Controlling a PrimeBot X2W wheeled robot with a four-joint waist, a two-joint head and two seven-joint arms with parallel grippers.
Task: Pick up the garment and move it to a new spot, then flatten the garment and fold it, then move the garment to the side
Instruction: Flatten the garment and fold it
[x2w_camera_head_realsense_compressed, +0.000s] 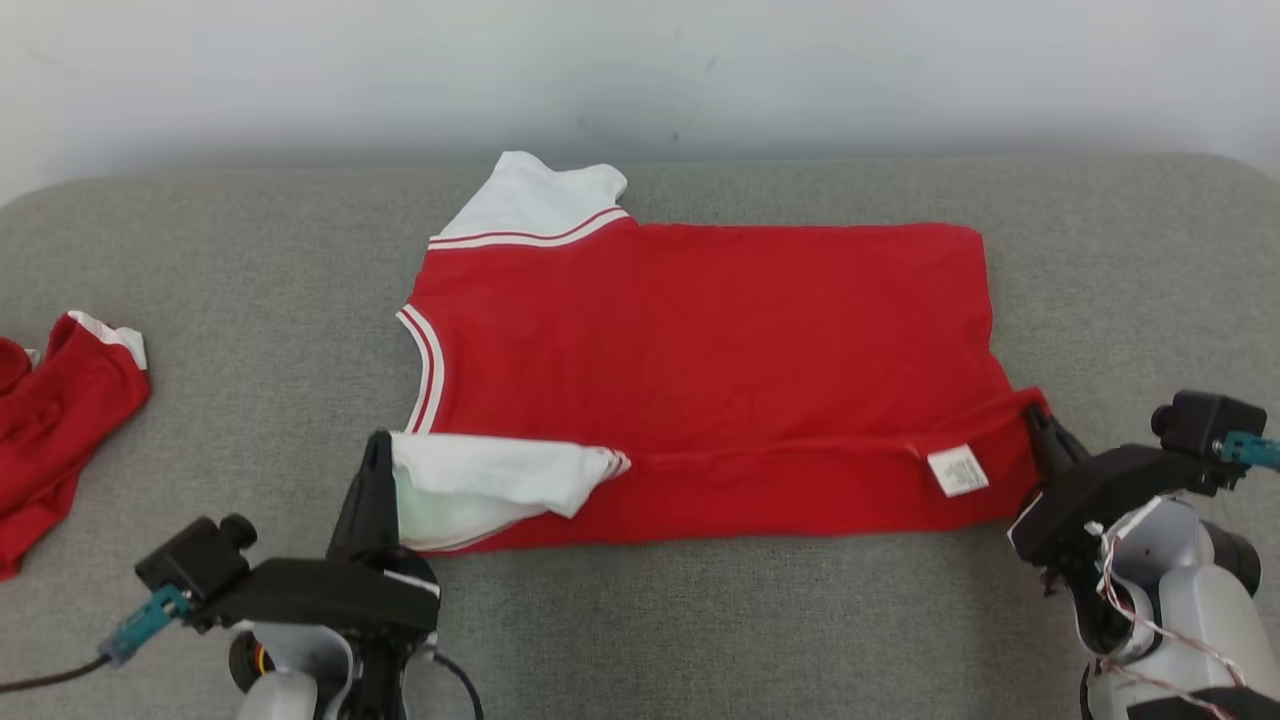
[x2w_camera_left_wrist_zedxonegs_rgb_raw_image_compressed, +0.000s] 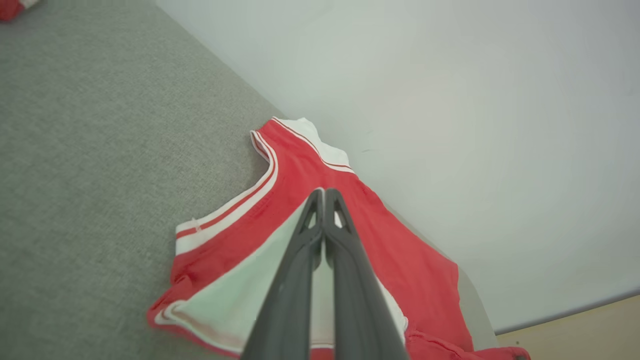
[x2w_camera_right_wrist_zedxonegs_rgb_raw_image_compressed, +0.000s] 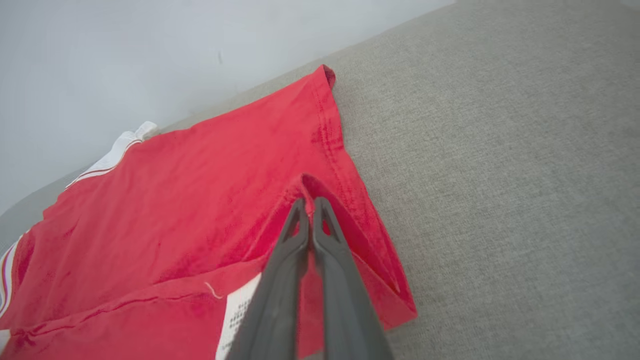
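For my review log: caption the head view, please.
Left gripper and right gripper pinch the red shirt along its near edge.

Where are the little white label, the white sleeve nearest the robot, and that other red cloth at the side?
White label (x2w_camera_head_realsense_compressed: 958, 470): head view, centre of the tag.
Near white sleeve (x2w_camera_head_realsense_compressed: 500, 478): head view, middle of its cloth.
Other red cloth (x2w_camera_head_realsense_compressed: 55, 430): head view, its crumpled middle.

Both arms end in long dark-grey plastic fingers (x2w_camera_left_wrist_zedxonegs_rgb_raw_image_compressed: 300, 280) with triangular cut-outs near the tips, set on matte black wrist housings (x2w_camera_head_realsense_compressed: 320, 590) and pale grey forearm shells (x2w_camera_head_realsense_compressed: 1180, 560). Each boxy black wrist camera (x2w_camera_head_realsense_compressed: 195, 560) carries a teal plug (x2w_camera_head_realsense_compressed: 150, 615). Thin red-and-white wires (x2w_camera_head_realsense_compressed: 1125, 590) cross the right forearm.
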